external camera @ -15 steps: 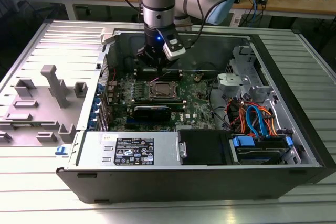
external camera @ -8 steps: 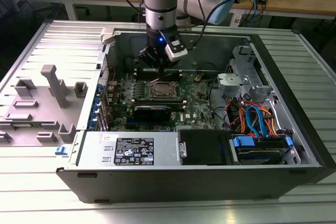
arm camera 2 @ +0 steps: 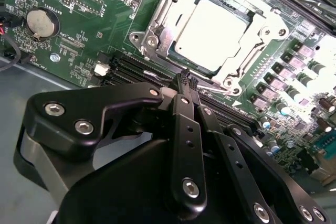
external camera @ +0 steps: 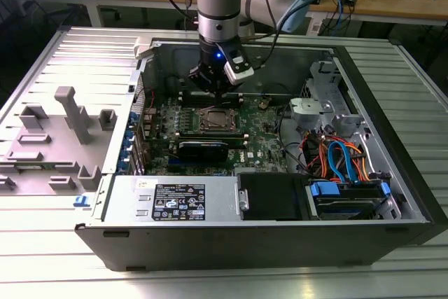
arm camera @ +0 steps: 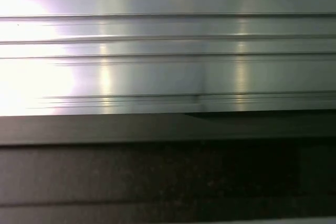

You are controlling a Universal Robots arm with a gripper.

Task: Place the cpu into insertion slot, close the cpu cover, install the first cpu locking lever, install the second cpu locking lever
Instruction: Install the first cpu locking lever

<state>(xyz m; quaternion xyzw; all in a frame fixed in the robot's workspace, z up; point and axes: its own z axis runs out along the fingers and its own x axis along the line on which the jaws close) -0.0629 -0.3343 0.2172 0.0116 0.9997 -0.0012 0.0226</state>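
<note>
Cpu (arm camera 2: 218, 27) sits in insertion slot (arm camera 2: 137, 39), mid board (arm camera 2: 79, 51); cpu cover (arm camera 2: 167, 22) looks shut over it. Levers' state unclear. Gripper (arm camera 2: 186, 80) at slot's edge, jaws pinched narrow, nothing visibly held.

Exterior view overlooks the case (external camera: 210, 243) — second wrist view, close over its motherboard (arm camera 2: 79, 51).

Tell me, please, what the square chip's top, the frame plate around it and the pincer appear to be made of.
Small square chip: pale silver-grey top, soft sheen, probably metal. Thin silver frame plate: bright glints, likely bare steel. Black pincer: matte, bolted links, perhaps coated metal or hard plastic.
</note>
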